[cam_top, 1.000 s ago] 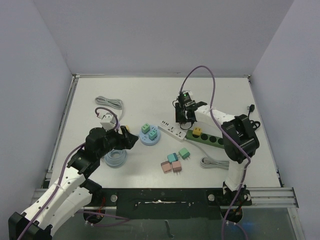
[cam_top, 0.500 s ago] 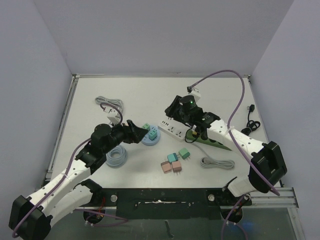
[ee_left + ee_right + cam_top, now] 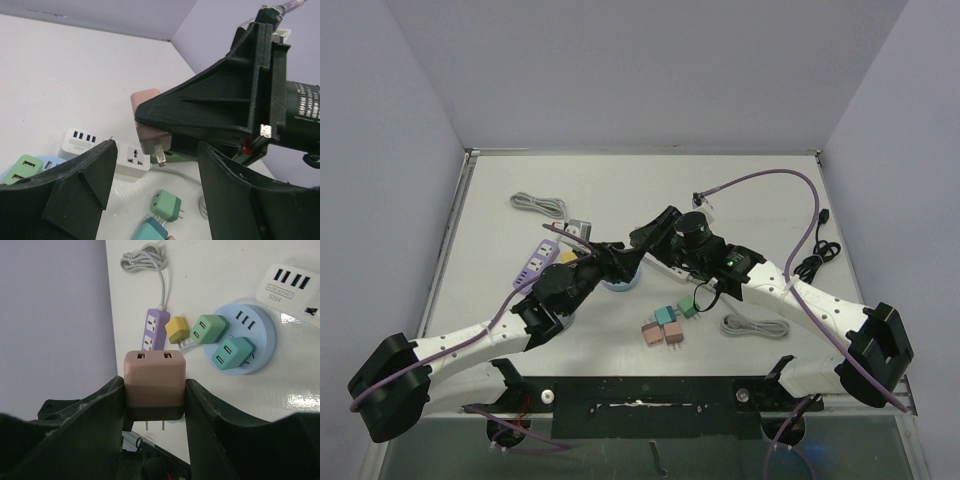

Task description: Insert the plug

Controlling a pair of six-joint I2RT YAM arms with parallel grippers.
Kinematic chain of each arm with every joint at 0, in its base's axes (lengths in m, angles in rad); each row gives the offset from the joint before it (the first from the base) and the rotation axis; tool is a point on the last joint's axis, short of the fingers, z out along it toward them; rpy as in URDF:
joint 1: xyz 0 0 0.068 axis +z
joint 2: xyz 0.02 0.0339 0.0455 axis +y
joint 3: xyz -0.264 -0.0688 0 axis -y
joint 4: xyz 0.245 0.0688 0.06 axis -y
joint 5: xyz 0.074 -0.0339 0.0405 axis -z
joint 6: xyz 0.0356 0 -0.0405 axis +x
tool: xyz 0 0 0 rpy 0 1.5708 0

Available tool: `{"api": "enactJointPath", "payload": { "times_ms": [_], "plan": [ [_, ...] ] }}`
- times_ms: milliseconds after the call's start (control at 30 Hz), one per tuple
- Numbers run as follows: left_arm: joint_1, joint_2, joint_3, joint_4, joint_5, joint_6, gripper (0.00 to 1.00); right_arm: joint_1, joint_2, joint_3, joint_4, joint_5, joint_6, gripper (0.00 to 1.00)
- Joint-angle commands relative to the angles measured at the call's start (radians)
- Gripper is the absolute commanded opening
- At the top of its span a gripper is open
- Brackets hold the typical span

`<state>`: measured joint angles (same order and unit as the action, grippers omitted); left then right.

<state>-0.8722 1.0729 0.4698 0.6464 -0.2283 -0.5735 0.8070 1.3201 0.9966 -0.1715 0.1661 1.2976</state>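
Note:
My right gripper [image 3: 155,382] is shut on a pink-and-brown plug [image 3: 155,375], prongs pointing down, held above the table. In the top view the right gripper [image 3: 645,238] hangs over the round blue socket hub [image 3: 620,284]. My left gripper [image 3: 156,152] is open and empty; in its view the held plug [image 3: 149,122] hangs just ahead between its fingers without touching them. In the top view the left gripper [image 3: 612,258] meets the right one over the hub. The hub [image 3: 260,332] carries two green plugs [image 3: 232,352].
A purple strip [image 3: 535,262] with a yellow plug [image 3: 566,256] lies on the left. A white strip [image 3: 102,150] lies under the right arm. Loose pink [image 3: 663,332], teal [image 3: 665,315] and green [image 3: 687,308] plugs lie in front. Grey cable coils [image 3: 540,205] [image 3: 752,325] and a black cable [image 3: 815,255] lie around.
The right gripper has swung left and toward the front with the pink plug. The left arm has stretched right, its open gripper now meeting the right one over the blue hub.

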Motion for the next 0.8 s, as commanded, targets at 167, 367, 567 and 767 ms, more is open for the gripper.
{"api": "enactJointPath", "payload": {
  "times_ms": [167, 367, 567, 767],
  "plan": [
    [-0.03, 0.073, 0.019, 0.256, -0.142, 0.04, 0.54, 0.014, -0.058, 0.007, 0.079, -0.016, 0.045, 0.38],
    [-0.035, 0.125, 0.03, 0.331, -0.151, 0.035, 0.52, 0.015, -0.036, 0.025, 0.103, -0.04, 0.024, 0.4],
    [-0.036, 0.156, 0.029, 0.388, -0.196, 0.068, 0.35, 0.016, -0.03, 0.038, 0.09, -0.059, -0.002, 0.49],
    [-0.033, 0.123, 0.007, 0.399, -0.046, 0.13, 0.26, -0.049, -0.079, 0.048, 0.068, -0.134, -0.236, 0.79]
  ]
}}
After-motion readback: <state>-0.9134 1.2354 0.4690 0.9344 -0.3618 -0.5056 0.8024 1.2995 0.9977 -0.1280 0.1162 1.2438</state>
